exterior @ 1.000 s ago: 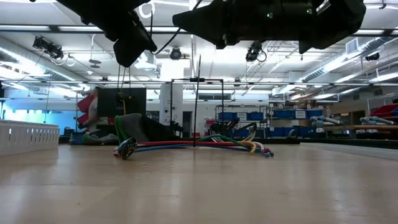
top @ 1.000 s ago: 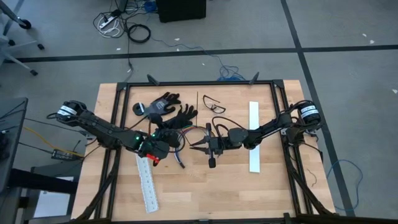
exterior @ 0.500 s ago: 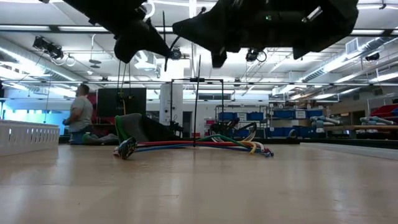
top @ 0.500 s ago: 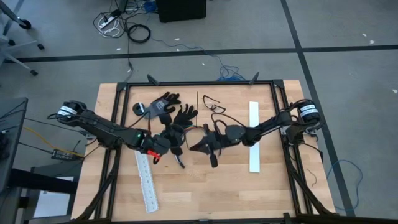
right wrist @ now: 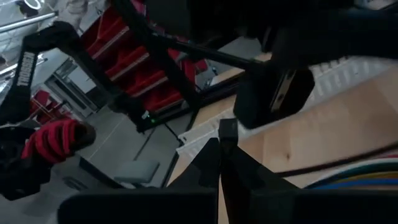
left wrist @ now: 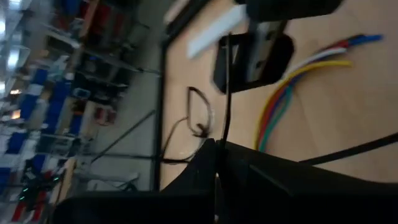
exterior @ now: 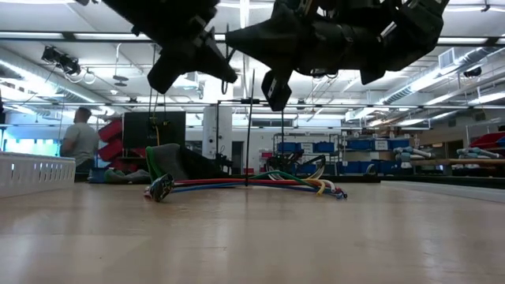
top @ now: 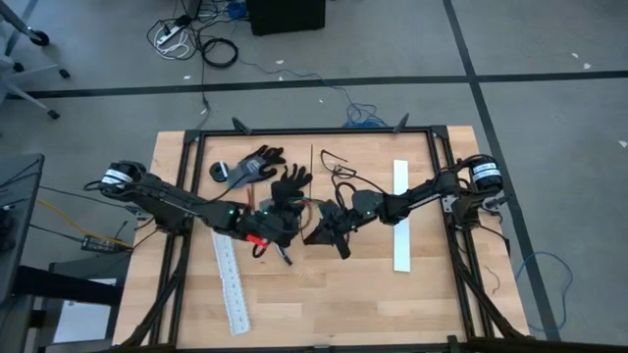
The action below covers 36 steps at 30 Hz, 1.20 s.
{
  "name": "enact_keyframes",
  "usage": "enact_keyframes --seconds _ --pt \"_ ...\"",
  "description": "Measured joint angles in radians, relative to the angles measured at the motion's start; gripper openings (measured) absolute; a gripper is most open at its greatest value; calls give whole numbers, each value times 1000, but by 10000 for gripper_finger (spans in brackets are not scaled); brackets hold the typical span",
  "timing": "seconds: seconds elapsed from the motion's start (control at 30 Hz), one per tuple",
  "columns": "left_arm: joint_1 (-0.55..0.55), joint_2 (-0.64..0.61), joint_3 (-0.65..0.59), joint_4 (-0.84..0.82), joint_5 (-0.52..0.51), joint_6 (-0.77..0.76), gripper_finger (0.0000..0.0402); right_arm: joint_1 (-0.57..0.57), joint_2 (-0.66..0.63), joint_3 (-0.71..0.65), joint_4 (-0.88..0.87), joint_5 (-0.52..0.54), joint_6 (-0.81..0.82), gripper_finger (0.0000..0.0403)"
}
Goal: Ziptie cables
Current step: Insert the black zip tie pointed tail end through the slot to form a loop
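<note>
Lying flat: multicoloured cables (exterior: 252, 185), loose fan; left gripper (top: 278, 233), right gripper (top: 319, 233) closed, empty.

The right end effector (right wrist: 219, 163) shows its two dark fingers pressed together over the wooden worktop (right wrist: 348, 121). A thin black strand crosses just beyond them, above the coloured cables (right wrist: 367, 177). Farther off hangs the other arm's dark end effector (right wrist: 273, 93), beside a white slotted strip (right wrist: 336, 78).

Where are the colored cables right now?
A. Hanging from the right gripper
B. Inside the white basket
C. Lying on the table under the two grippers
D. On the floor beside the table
C: in the low view the cables lie flat on the table, with both grippers raised above them.
</note>
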<state>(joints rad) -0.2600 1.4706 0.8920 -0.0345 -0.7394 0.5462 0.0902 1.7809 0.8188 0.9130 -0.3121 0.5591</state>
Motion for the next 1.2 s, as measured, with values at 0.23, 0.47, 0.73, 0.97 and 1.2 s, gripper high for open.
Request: enact_keyframes --seconds 0.23,0.47,0.73,0.97,1.2 --pt "26 112 198 -244 133 0 0 1 0 0 -43 20 15 0" --pt "63 157 237 -337 171 7 0 7 0 0 -74 64 17 0" --pt "75 252 253 -299 171 80 0 8 0 -1 -100 62 24 0" --pt "68 217 256 -303 134 76 0 8 0 -1 -104 65 15 0" --pt "34 204 258 -315 132 73 0 -1 0 -1 -94 65 15 0"
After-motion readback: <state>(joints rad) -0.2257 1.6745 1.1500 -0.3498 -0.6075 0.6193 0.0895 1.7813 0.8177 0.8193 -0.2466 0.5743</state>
